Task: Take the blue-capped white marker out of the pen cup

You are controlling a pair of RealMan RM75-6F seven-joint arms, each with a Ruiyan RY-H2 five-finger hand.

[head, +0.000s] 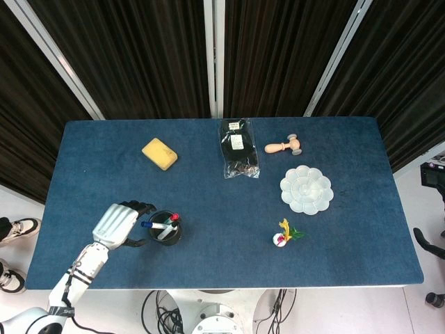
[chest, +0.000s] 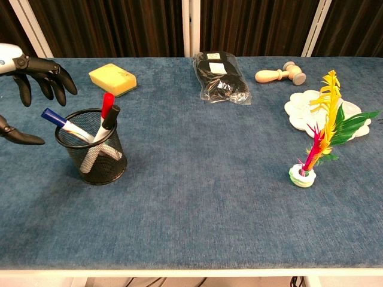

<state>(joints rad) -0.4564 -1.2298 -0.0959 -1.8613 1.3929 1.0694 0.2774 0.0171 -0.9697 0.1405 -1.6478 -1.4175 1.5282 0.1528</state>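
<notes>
Task barely begun: the blue-capped white marker [chest: 64,124] is leaning in the pen cup [chest: 94,158] at lower left, ungrasped, while the left hand [head: 119,223] is hovering beside it, fingers spread, holding nothing.

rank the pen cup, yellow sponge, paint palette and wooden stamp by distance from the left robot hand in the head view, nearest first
Measured from the left robot hand:
1. Pen cup, right beside the hand, near the front edge.
2. Yellow sponge, farther back on the left half.
3. Wooden stamp and paint palette, both on the right half, too close to call.
</notes>
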